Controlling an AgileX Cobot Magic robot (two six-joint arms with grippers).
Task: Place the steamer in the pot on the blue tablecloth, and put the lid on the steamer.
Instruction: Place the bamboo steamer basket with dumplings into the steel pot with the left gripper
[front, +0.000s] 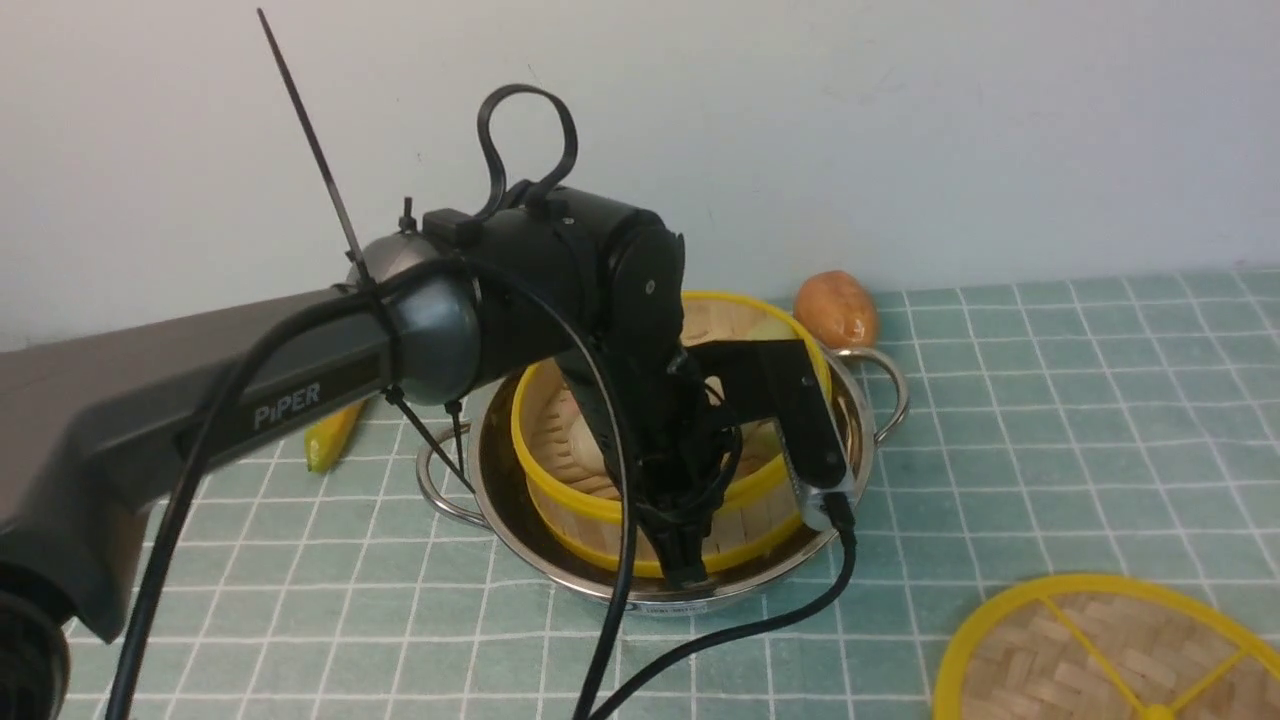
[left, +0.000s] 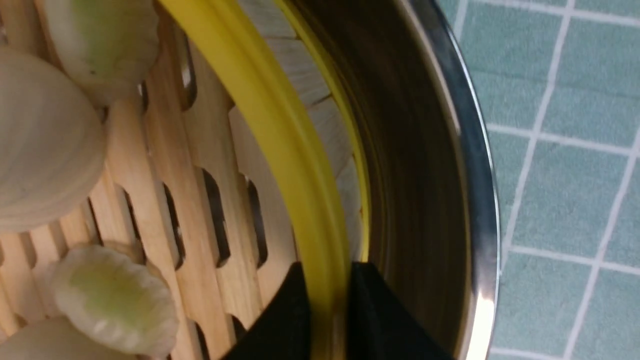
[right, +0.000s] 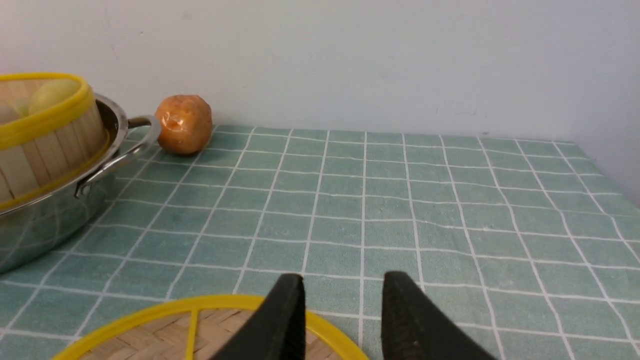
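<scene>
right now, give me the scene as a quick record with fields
steamer: inside the pot, dumplings in it
pot: on the cloth
lid: flat on the cloth, front right, not on the steamer
left pincer: shut on the steamer's yellow rim
right pincer: open, empty, near the lid's rim
potato: by the wall, behind the pot
left to do: lid onto steamer

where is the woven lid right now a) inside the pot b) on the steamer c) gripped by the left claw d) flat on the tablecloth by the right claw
d: the lid lies flat on the blue tablecloth by the open right claw; the steamer in the pot is uncovered.
</scene>
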